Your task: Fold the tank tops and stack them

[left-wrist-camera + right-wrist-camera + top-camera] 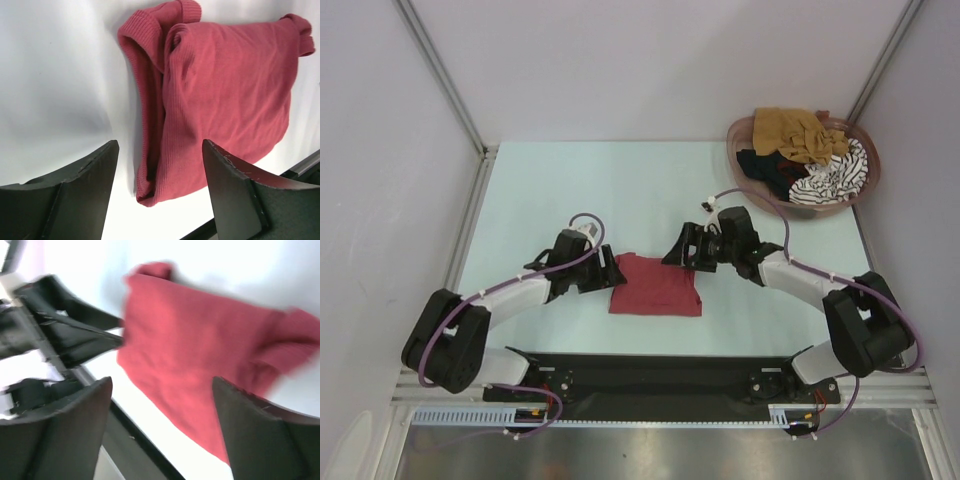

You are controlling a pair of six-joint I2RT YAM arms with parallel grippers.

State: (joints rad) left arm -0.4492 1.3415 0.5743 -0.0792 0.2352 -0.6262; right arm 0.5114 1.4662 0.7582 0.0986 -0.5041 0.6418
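One dark red tank top (656, 285) lies folded flat by the bench's (620, 190) near edge, long axis running along that edge. Left hand (608, 276) sits at its left end and right hand (673, 252) by its far right corner, both with fingers apart, gripping nothing. The left wrist view shows ribbed knit in layers; the right wrist view is blurred. The far-right-corner basket (733, 140) holds a mustard top (795, 135), black top (765, 168) and striped top (835, 178).

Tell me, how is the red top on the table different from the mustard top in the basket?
The red top is folded flat into a neat rectangle, but the mustard top is crumpled up. The red top lies alone on the table, while the mustard top sits in the basket, heaped on other clothes. Both are soft cloth tops.
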